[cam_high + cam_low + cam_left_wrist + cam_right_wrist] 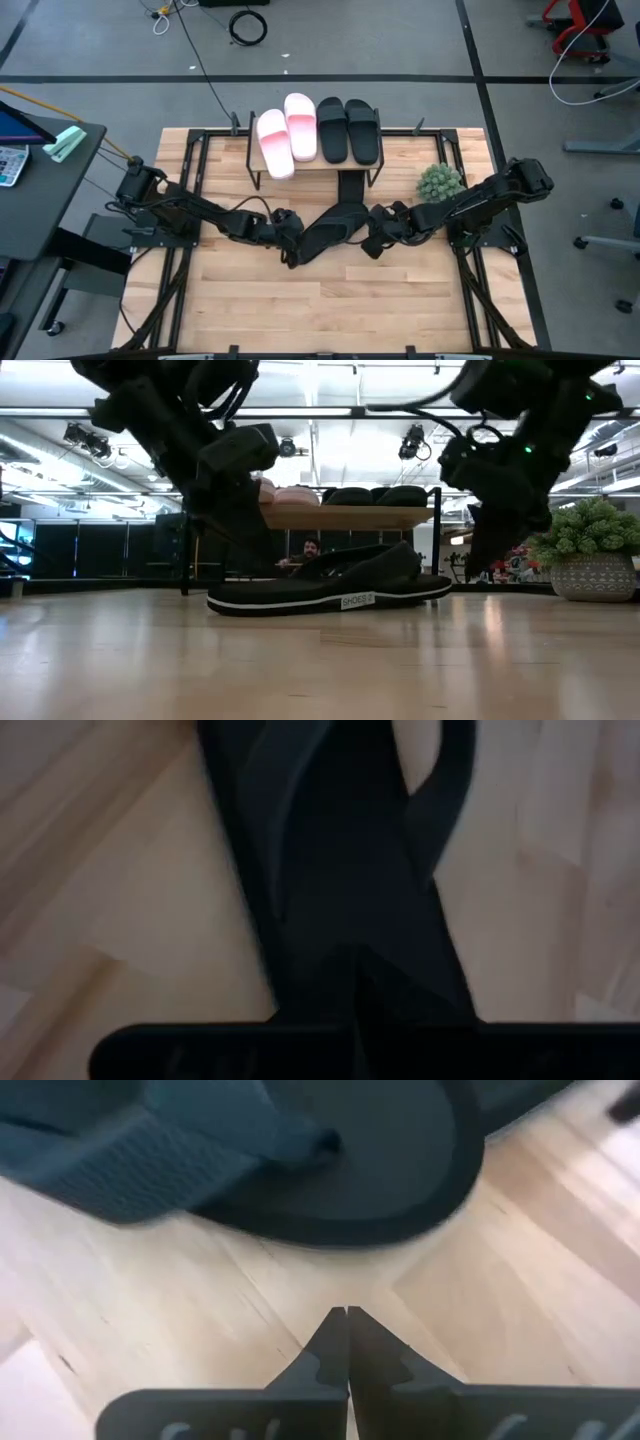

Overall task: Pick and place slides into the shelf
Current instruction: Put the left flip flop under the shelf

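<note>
A black slide (325,235) lies flat on its sole on the table in front of the shelf (310,167), slanting between both grippers. My left gripper (292,245) is at one end of it. In the left wrist view its shut fingers (357,960) point along the slide (340,840). My right gripper (372,240) is shut and hovers over bare wood just short of the slide's rounded end (330,1170). Two pink slides (287,135) and two black slides (347,130) rest on the shelf's top plank. Another black slide (350,187) sticks out from under the plank. My left gripper's shut fingers come slanting down over the black slide's end (330,920) and lie along it. They are dark against the dark slide, so I cannot tell whether they touch it. The slide stays flat on the table (330,592).
A small green potted plant (440,182) stands on the table right of the shelf, close beside my right arm. The near half of the table (320,310) is bare wood. A person (310,550) shows beyond the table in the low view.
</note>
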{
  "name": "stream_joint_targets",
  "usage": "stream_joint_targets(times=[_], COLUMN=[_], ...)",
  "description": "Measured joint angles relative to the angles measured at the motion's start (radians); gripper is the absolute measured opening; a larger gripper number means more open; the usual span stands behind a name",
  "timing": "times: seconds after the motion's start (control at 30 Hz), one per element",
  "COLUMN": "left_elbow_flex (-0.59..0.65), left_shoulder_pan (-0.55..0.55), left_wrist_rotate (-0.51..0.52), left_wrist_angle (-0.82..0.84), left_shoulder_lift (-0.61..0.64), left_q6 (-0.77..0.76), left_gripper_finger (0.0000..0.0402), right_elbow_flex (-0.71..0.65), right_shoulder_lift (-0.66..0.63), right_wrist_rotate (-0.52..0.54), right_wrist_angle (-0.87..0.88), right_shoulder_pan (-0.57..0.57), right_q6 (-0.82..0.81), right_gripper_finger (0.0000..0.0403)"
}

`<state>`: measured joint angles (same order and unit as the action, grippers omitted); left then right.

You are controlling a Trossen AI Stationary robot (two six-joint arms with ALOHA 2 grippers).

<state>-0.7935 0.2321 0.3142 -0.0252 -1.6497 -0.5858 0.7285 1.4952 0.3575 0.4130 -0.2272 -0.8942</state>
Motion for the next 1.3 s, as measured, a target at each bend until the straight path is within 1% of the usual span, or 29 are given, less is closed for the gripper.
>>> stream_joint_targets(times=[0.1, 0.27, 0.43, 0.53, 0.7, 0.83, 0.93, 1.13, 1.3], left_elbow_flex=[0.0, 0.0, 0.0, 0.0, 0.0, 0.0, 0.0, 0.0, 0.0], left_shoulder_pan=[-0.005, -0.007, -0.006, -0.007, -0.006, -0.009, -0.025, -0.098, -0.128], left_wrist_rotate=[-0.002, 0.0, -0.001, 0.0, 0.0, 0.003, 0.03, 0.04, 0.032], left_wrist_angle=[-0.007, -0.008, -0.009, -0.008, -0.008, -0.014, -0.029, -0.03, -0.076], left_shoulder_lift=[-0.002, -0.001, -0.001, -0.001, -0.001, -0.001, -0.001, -0.001, -0.001], left_q6=[0.003, 0.001, 0.036, 0.097, 0.253, 0.405, 0.456, 0.451, 0.441], left_gripper_finger=[0.0012, 0.0005, 0.0021, 0.0029, 0.0045, 0.0074, 0.0105, 0.0168, 0.0192], right_elbow_flex=[-0.018, -0.02, -0.02, -0.016, 0.023, 0.045, 0.049, 0.049, 0.049], right_shoulder_lift=[0.0, 0.0, 0.0, -0.001, -0.004, -0.004, -0.004, -0.004, -0.004], right_wrist_rotate=[-0.002, 0.003, -0.001, -0.035, -0.052, -0.053, -0.053, -0.052, -0.052], right_wrist_angle=[-0.001, -0.012, -0.115, -0.176, -0.179, -0.194, -0.197, -0.198, -0.198], right_shoulder_pan=[0.02, 0.074, 0.088, 0.064, 0.007, -0.03, -0.04, -0.035, -0.034], right_q6=[-0.005, 0.004, 0.044, 0.097, 0.131, 0.155, 0.178, 0.188, 0.21], right_gripper_finger=[0.0, 0.0, 0.0001, 0.0006, 0.0011, 0.0011, 0.0012, 0.0012, 0.0013])
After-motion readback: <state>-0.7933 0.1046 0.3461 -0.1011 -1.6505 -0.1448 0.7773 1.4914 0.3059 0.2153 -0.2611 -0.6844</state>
